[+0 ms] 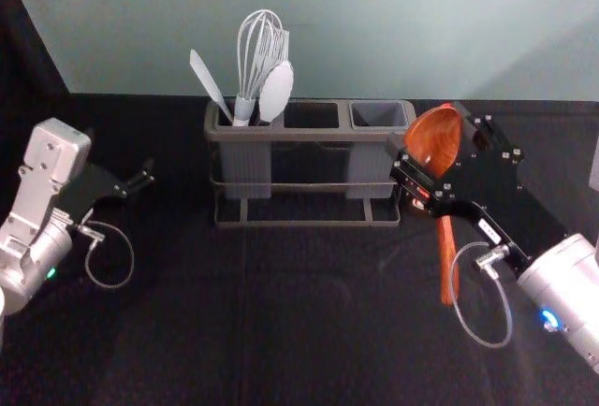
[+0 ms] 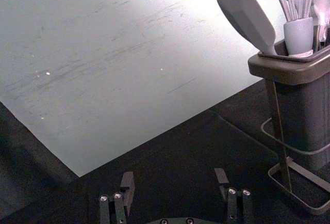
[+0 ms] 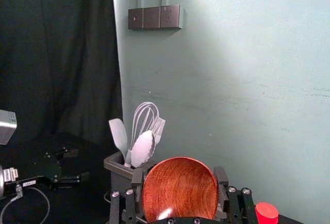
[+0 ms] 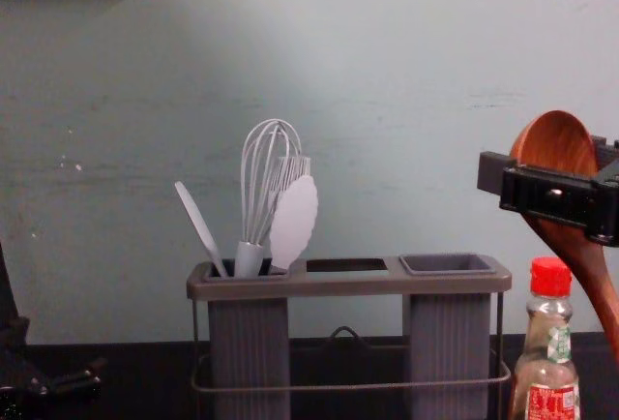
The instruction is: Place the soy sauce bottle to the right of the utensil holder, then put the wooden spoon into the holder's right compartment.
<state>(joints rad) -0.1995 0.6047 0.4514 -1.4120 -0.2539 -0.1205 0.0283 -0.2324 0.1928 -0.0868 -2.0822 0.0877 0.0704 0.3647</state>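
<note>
My right gripper (image 1: 429, 144) is shut on the wooden spoon (image 1: 436, 135) around its bowl, with the handle hanging down; it is beside the utensil holder's (image 1: 311, 135) right end. In the right wrist view the spoon bowl (image 3: 179, 190) fills the space between the fingers of the right gripper (image 3: 179, 176). The soy sauce bottle (image 4: 549, 367) stands upright right of the holder, below the spoon in the chest view and mostly covered by the gripper in the head view. The holder's right compartment (image 4: 448, 264) has nothing sticking out. My left gripper (image 1: 120, 158), idle at the left, is open (image 2: 174, 176).
A whisk (image 1: 261, 55), a white spoon (image 1: 276, 91) and other pale utensils stand in the holder's left compartment. Behind the dark table (image 1: 234, 322) rises a pale wall (image 4: 387, 72). A black curtain (image 3: 62, 59) hangs at the left in the right wrist view.
</note>
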